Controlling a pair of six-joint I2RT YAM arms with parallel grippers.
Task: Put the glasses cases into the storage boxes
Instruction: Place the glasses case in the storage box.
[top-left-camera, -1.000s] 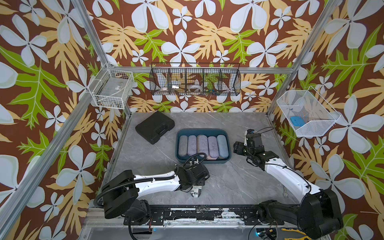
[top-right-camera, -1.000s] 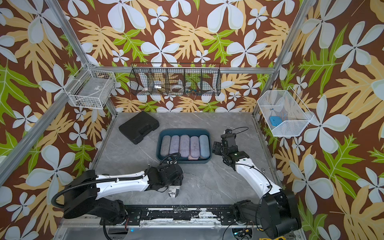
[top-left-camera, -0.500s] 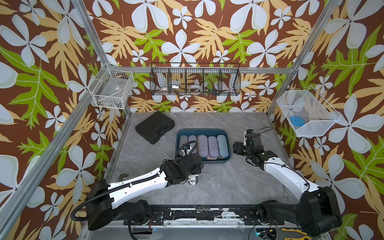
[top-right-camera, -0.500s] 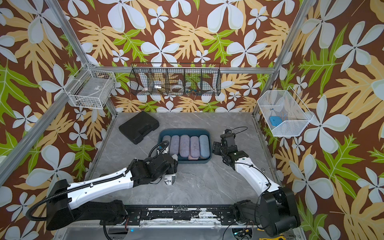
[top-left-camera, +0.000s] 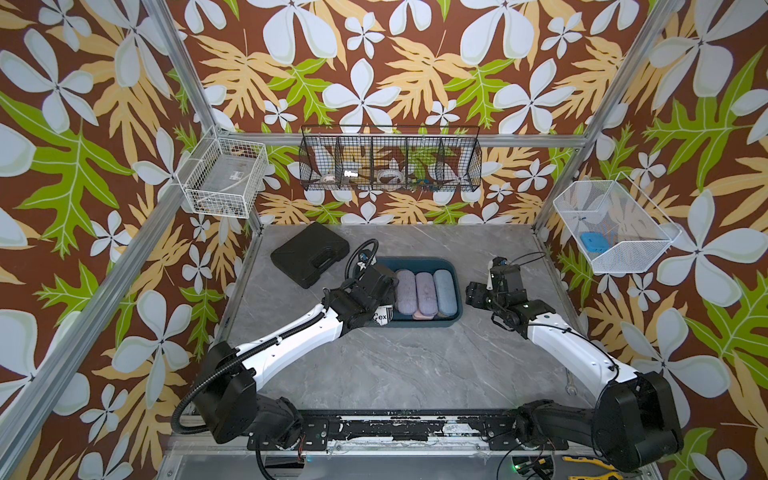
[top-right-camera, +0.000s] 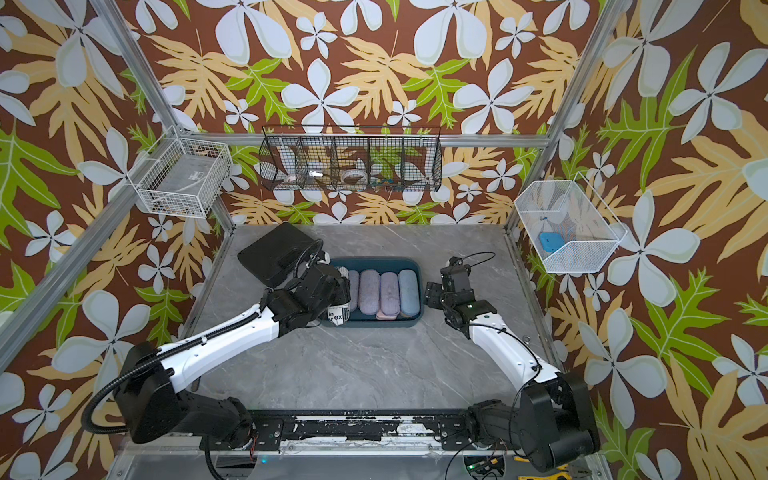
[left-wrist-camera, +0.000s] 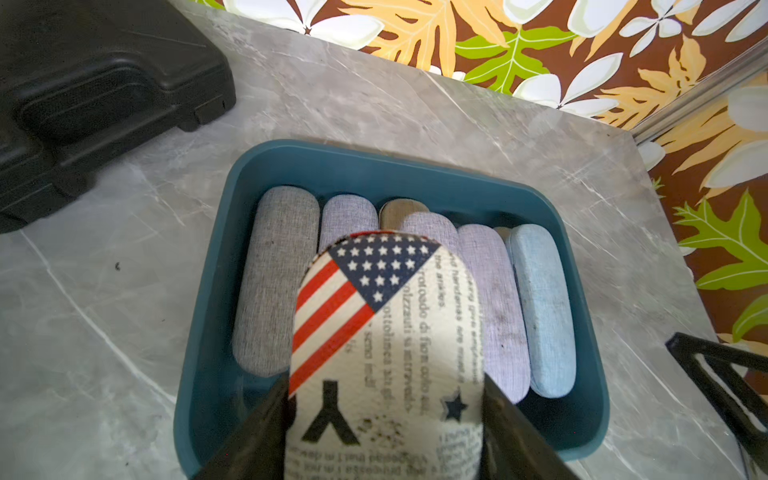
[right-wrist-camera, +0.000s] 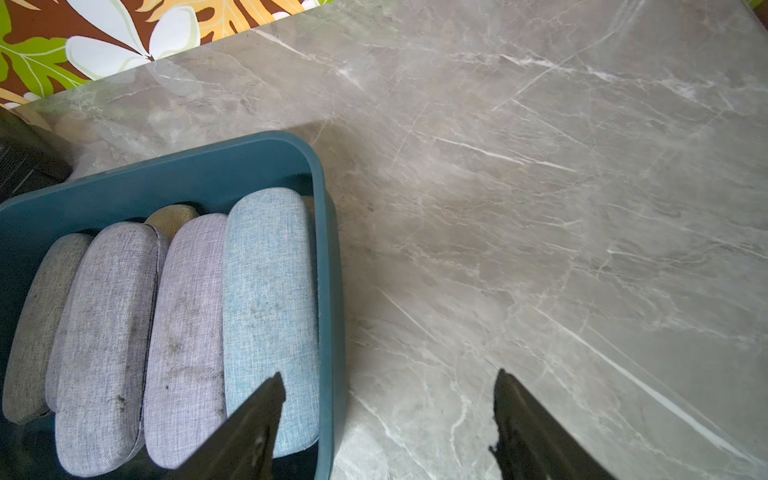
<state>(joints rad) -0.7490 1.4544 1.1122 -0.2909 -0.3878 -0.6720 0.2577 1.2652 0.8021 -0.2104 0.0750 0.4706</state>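
While the top views give only black print on the newspaper-print glasses case, the left wrist view also shows a flag corner on it. The left pincer grips it over the near left part of the teal storage tub. On top inside the tub lie one grey case, three lavender cases and one light blue case. The right pincer stands mostly open and empty beside the tub's right wall. One black moulded case lies near the far left corner of the counter.

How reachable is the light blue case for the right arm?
Probably yes: the open right pincer hangs beside the teal tub, and the light blue case lies uncovered at that end, nothing between.
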